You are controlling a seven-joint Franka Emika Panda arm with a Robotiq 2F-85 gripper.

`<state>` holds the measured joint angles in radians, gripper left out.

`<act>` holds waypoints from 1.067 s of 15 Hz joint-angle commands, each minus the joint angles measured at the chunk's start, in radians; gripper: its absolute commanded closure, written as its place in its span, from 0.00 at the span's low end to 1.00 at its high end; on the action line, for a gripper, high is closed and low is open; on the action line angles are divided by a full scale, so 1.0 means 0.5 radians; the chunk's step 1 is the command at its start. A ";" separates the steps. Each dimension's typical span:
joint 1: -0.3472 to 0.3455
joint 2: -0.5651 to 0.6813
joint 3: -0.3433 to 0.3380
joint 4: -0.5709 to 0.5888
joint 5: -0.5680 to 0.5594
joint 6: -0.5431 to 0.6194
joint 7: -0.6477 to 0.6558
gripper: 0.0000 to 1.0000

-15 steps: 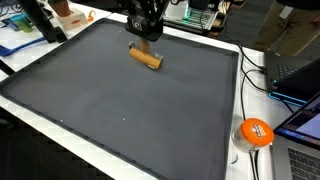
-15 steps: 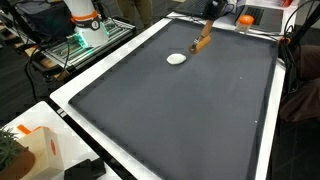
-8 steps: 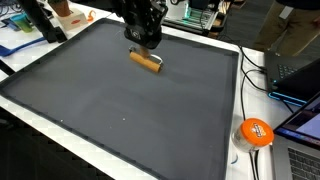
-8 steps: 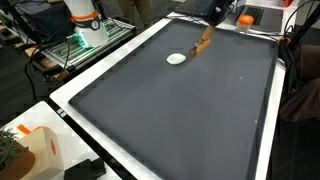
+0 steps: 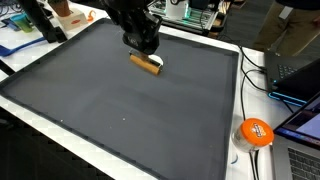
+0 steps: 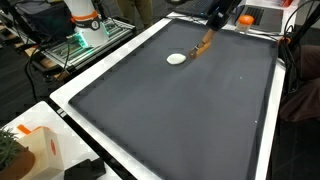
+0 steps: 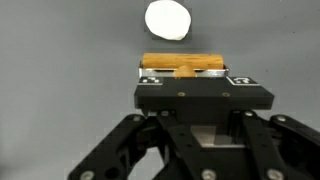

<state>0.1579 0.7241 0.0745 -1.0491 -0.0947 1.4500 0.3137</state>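
Your fingers (image 5: 143,46) clamp the wooden stick (image 5: 148,62) well above the table (image 5: 120,110), so a snag could twist it loose onto the white disc (image 6: 176,58) nearby.

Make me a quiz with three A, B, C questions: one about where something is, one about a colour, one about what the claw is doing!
1. Where is the white round thing? A on the dark mat; B on the floor; C in a box.
2. What colour is the stick? A blue; B brown; C green.
3. The gripper is: A wide open; B shut on the stick; C hidden.
Answers: A, it lies on the mat; B, the wrist view shows brown; B, it clamps the stick.
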 commanded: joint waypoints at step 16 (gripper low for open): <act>-0.027 0.551 -0.009 0.817 0.068 -0.537 -0.125 0.78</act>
<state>0.1528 0.9554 0.0625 -0.7235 -0.0773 1.2261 0.2625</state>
